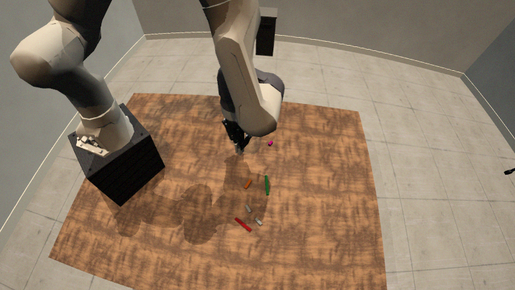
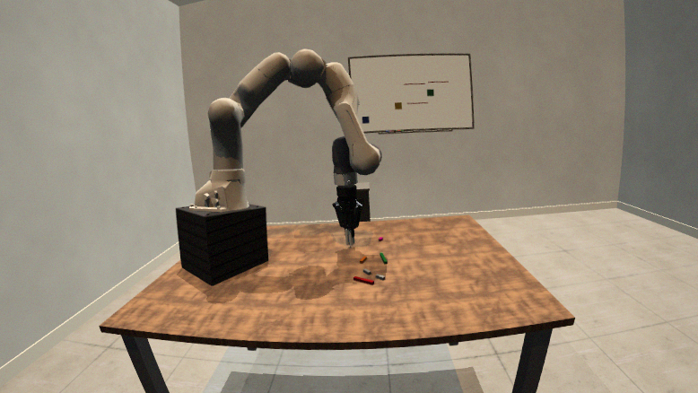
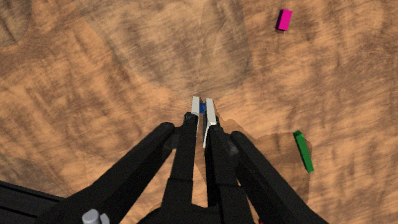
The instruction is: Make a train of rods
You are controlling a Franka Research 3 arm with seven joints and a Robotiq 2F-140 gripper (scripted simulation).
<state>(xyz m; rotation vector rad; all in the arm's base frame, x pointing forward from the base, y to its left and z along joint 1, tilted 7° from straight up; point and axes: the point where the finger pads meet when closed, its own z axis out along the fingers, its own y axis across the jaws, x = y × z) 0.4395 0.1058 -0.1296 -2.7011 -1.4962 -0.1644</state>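
Observation:
My gripper is shut on a small blue rod, held between the fingertips just above the table; it shows only in the wrist view. The green rod lies flat to the near right of the gripper, also seen in the wrist view. An orange rod lies just left of the green one. A magenta rod lies apart to the right of the gripper, also in the wrist view. Two grey rods and a red rod lie nearer the camera.
The robot's black base block stands at the table's left. The arm's shadow falls over the rods. A whiteboard hangs on the back wall.

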